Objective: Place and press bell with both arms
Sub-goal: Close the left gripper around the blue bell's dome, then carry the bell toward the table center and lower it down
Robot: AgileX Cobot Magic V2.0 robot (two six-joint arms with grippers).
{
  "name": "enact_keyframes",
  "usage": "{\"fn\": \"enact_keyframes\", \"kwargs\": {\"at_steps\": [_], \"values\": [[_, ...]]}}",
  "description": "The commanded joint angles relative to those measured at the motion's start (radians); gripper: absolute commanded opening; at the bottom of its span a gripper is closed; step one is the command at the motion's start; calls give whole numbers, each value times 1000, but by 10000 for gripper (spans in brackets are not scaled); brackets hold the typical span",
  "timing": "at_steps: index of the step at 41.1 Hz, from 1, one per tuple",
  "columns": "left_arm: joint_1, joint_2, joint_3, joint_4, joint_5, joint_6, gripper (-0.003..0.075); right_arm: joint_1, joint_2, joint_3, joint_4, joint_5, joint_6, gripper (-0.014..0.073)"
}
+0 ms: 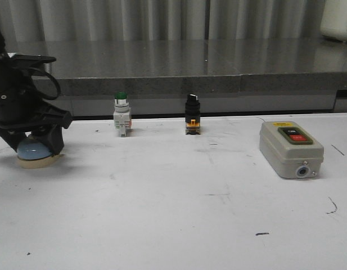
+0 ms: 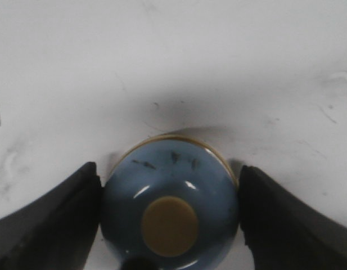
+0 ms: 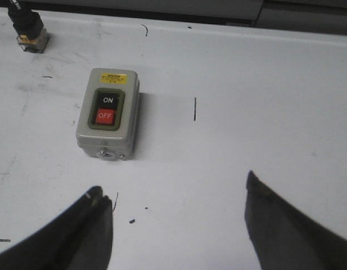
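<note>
The bell (image 1: 34,152), a light-blue dome on a cream base, stands on the white table at the far left. My left gripper (image 1: 35,145) is down over it, one finger on each side. In the left wrist view the bell (image 2: 167,169) fills the space between the black fingers (image 2: 66,219), which touch the dome on both sides, and its cream button faces the camera. My left gripper (image 2: 169,194) is shut on the bell. My right gripper (image 3: 174,188) is open and empty above bare table. It is out of the front view.
A grey switch box (image 1: 290,147) with ON and OFF buttons lies at the right, ahead of the right gripper (image 3: 108,112). A green-capped push button (image 1: 121,114) and a black selector switch (image 1: 192,115) stand at the table's back edge. A grey ledge (image 1: 179,79) runs behind.
</note>
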Motion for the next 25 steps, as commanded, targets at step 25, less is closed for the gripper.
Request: {"fn": "enact_keyframes", "kwargs": {"at_steps": [25], "values": [[-385,-128,-62,-17,2,0,397,-5,0,-37,5,-67,-2,519]]}}
